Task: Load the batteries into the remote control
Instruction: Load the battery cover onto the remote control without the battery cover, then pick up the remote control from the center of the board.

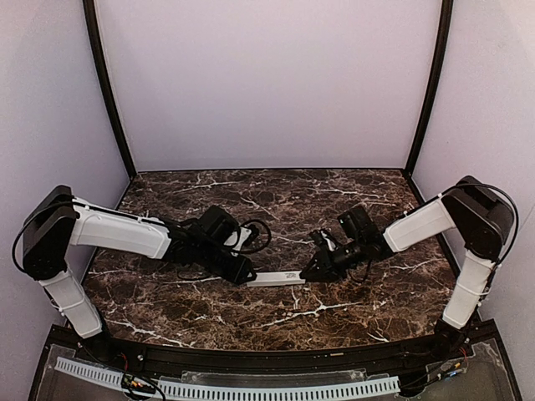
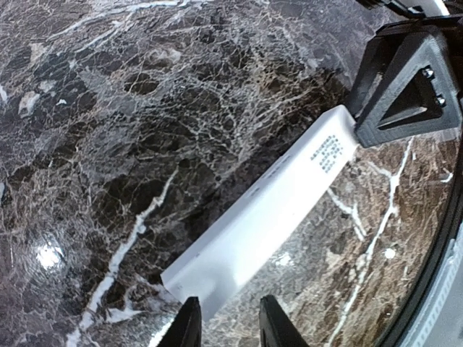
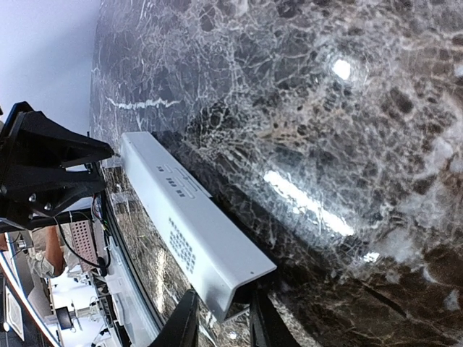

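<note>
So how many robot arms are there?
2. The left arm is at the remote control's left end; the right arm at its right end. None seem hidden.

- The scene is lit brightly and evenly from above; the pale walls [image 1: 267, 83] are rendered softly, without hard shadows.
- White glare spots are seen on the polished table [image 3: 340, 69] in both wrist views, with a long streak in the right one.
- A narrow dark shadow is cast alongside the remote control [image 2: 268, 217].
- Straight lines are bent near the wrist views' edges.
</note>
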Available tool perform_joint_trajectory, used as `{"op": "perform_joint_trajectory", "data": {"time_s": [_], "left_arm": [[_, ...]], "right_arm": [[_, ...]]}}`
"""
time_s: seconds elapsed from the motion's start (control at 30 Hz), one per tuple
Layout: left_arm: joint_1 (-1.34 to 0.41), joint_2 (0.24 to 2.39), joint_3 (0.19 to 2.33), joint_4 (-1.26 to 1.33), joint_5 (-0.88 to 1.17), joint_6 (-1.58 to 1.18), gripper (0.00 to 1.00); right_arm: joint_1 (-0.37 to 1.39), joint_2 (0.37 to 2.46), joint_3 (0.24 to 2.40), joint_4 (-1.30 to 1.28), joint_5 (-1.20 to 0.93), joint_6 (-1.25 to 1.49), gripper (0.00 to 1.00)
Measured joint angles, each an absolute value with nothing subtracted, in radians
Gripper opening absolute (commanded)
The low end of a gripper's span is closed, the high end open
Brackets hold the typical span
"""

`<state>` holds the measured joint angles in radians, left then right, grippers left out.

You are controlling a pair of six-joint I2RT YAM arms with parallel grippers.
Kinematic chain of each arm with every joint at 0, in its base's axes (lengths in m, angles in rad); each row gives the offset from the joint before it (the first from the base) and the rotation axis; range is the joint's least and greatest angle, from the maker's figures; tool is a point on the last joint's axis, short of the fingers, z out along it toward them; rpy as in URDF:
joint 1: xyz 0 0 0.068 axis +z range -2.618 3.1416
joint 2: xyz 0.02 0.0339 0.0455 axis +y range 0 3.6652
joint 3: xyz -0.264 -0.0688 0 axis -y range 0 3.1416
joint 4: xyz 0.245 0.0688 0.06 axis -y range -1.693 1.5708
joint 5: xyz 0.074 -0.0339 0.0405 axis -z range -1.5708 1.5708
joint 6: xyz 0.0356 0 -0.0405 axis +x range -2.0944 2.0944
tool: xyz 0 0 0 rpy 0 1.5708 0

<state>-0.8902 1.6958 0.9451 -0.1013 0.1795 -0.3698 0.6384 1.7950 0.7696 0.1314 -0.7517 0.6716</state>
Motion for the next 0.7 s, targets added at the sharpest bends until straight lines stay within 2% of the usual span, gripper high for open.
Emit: {"op": "perform_joint_trajectory", "data": {"time_s": [0.07,0.23,0.37,0.53,0.7], "left_arm": [[-0.886,1.670,0.938,-0.097,0.196,-0.370,0.37],[-0.857,1.601,0.909,-0.076,0.220,-0.343,0.62],[-0.838,1.579,0.905,-0.078,0.226,-0.271,0.74],[-0.837,1.604,0.936,-0.142,0.247,-0.145,0.80],[-0.841,1.680,1.022,-0.214,0.252,-0.033,0.75]], "right_arm": [[0.638,1.795,0.778,0.135,-0.750,0.665,0.29],[0.633,1.795,0.812,0.135,-0.751,0.646,0.36],[0.630,1.808,0.848,0.135,-0.757,0.631,0.40],[0.622,1.833,0.885,0.134,-0.782,0.619,0.44],[0.596,1.834,0.891,0.151,-0.817,0.613,0.49]]}}
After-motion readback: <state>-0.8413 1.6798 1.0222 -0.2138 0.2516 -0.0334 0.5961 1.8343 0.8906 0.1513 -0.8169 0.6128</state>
